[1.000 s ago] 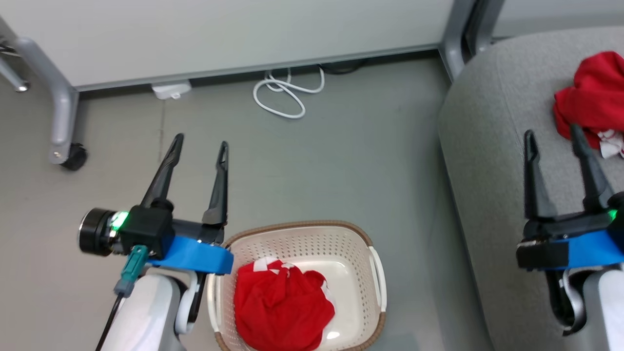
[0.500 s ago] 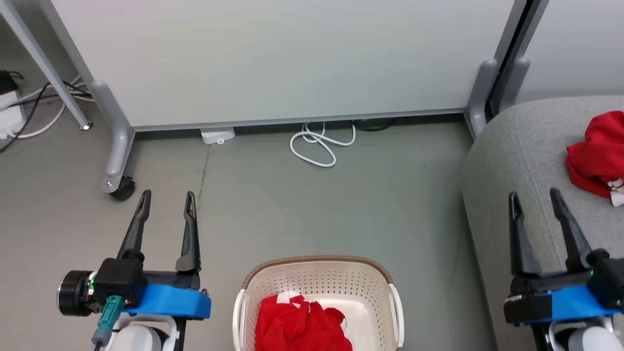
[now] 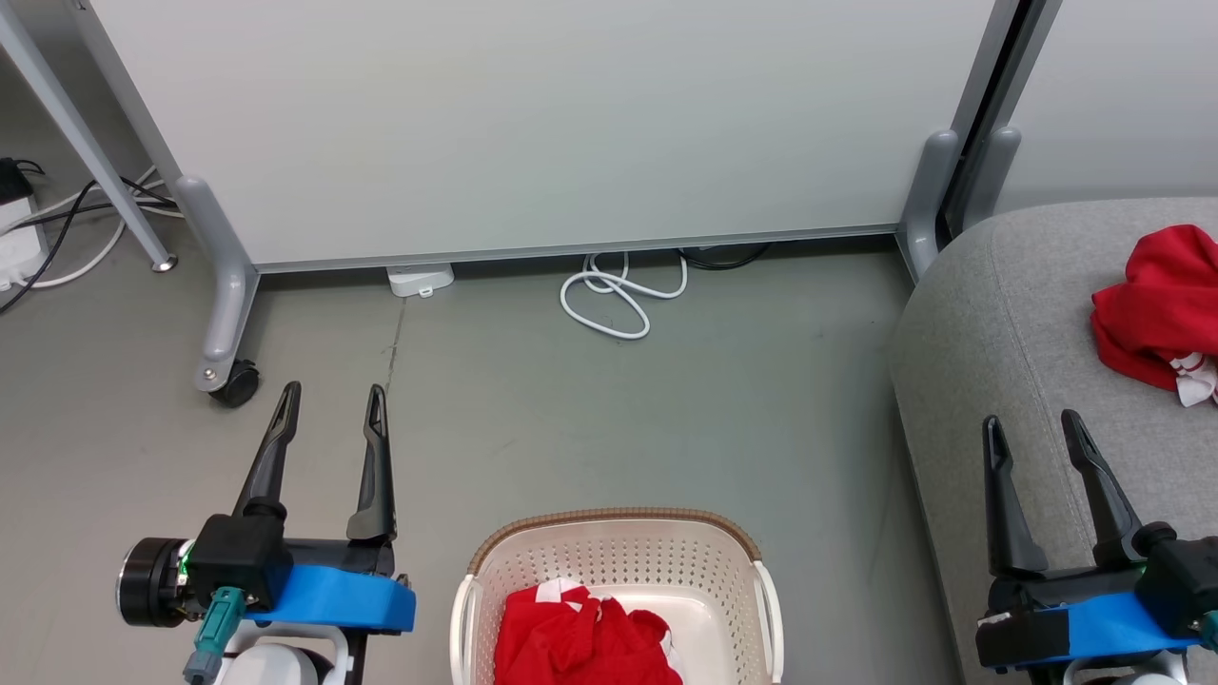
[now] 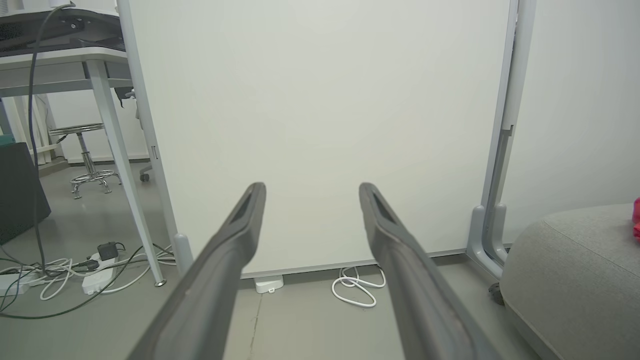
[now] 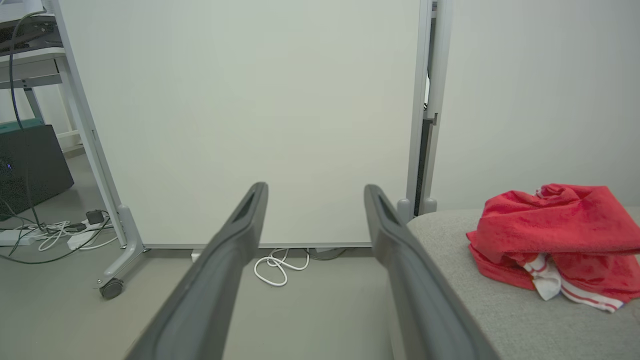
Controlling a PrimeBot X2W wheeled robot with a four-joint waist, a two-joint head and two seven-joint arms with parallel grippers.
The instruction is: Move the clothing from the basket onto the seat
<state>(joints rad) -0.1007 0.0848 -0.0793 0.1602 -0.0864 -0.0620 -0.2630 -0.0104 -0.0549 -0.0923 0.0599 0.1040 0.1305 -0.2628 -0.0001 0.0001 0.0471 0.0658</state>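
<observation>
The left gripper point(image 3: 333, 390) hangs above the bare floor point(image 3: 761, 400) to the left of the basket point(image 3: 609, 519), its two fingers spread wide with nothing between them. The right gripper point(image 3: 1031, 419) hovers at the edge of the seat point(image 3: 990, 323), likewise wide open and empty. One red garment point(image 3: 580, 637) lies crumpled inside the basket, which stands on the floor between the two arms. A second red garment point(image 3: 1147, 304), with white striped trim showing, lies bunched on the seat, beyond the right gripper and apart from its fingers. A white cable point(image 3: 614, 303) lies coiled on the floor at the foot of a pale partition point(image 3: 533, 124).
</observation>
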